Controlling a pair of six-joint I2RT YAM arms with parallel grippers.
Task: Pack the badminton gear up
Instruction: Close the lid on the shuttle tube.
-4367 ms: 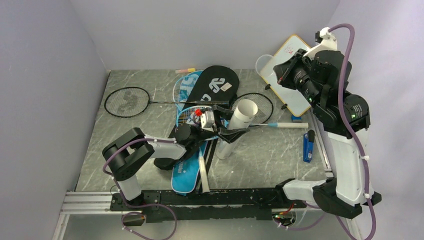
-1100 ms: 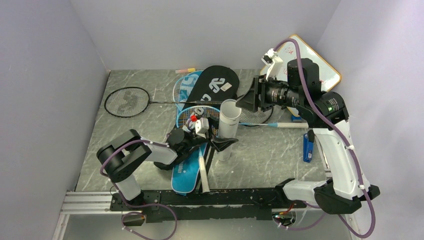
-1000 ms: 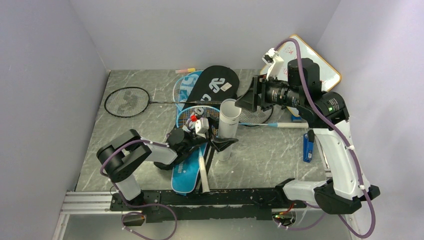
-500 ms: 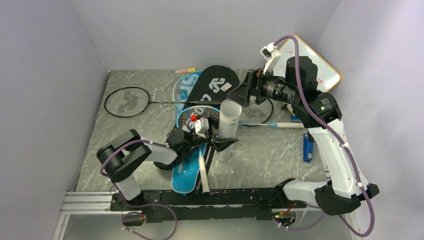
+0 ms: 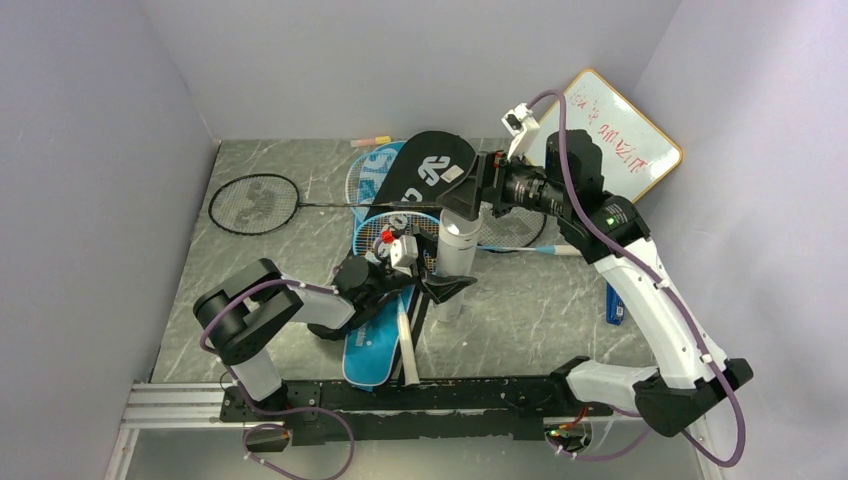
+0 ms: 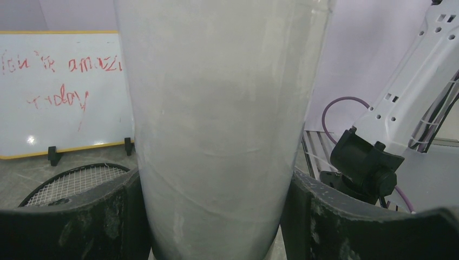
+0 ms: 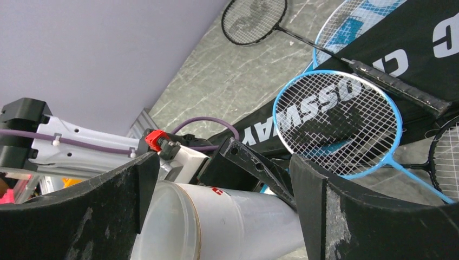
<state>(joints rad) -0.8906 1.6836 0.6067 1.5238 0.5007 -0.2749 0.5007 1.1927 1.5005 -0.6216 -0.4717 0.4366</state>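
Observation:
A long white tube (image 5: 456, 255) stands upright in the middle of the table. My left gripper (image 5: 447, 283) is shut on its lower part, and it fills the gap between the fingers (image 6: 352, 222) in the left wrist view. My right gripper (image 5: 462, 200) is open, its jaws astride the tube's (image 7: 238, 222) capped top end with a gap on each side. A light-blue racket (image 7: 338, 122) and a black racket (image 5: 255, 203) lie flat. They rest by the black bag (image 5: 430, 165) and the blue bag (image 5: 375, 345).
An orange-rimmed whiteboard (image 5: 620, 135) with red writing leans at the back right. Another black racket head (image 5: 512, 228) lies under my right arm. A blue object (image 5: 613, 303) lies near the right edge. Walls close the left, back and right sides.
My right gripper has swung left from beside the whiteboard to the tube's top, and its jaws have spread wider. The left gripper and the tube have moved lower.

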